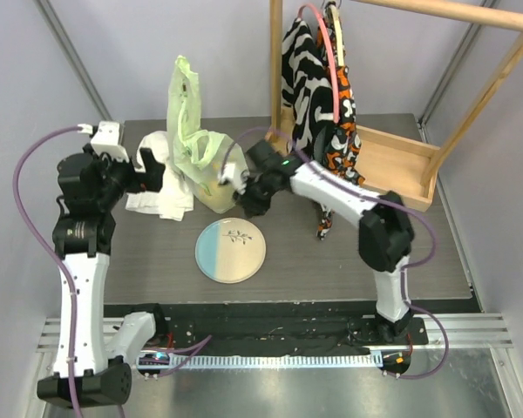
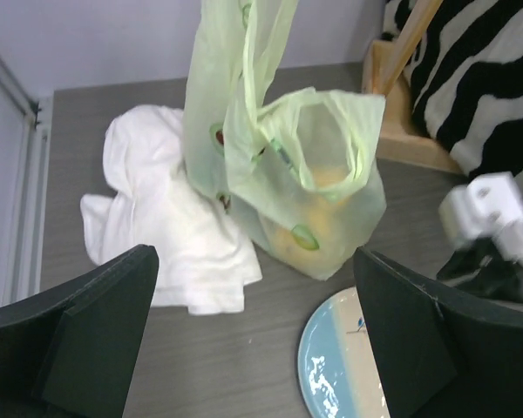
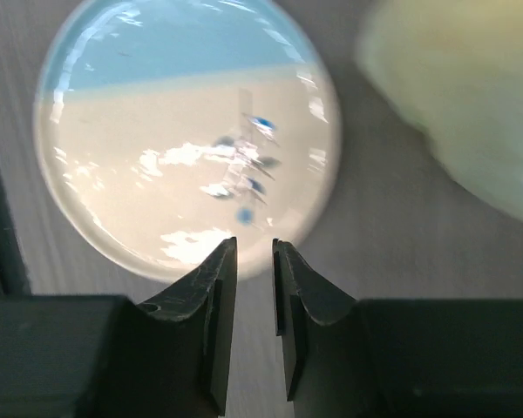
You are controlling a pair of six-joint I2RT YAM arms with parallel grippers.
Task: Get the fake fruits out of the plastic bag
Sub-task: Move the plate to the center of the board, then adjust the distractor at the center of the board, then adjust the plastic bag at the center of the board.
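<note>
A dark grey wood-grain surface (image 1: 331, 261) sits between pale walls (image 1: 139, 52). At far right, a wooden rack (image 1: 401, 161) carries patterned garments (image 1: 318, 96). The plastic bag (image 1: 196, 157) stands far centre, its mouth open, with the yellow fake fruits (image 2: 318, 239) showing through it. A white cloth (image 1: 161, 178) lies against its left side, and a plate (image 1: 231, 250) lies nearer. The left hand (image 2: 253, 279) is spread wide over the cloth. The right hand (image 3: 254, 252), nearly closed and empty, hangs over the plate's far rim just right of the bag.
</note>
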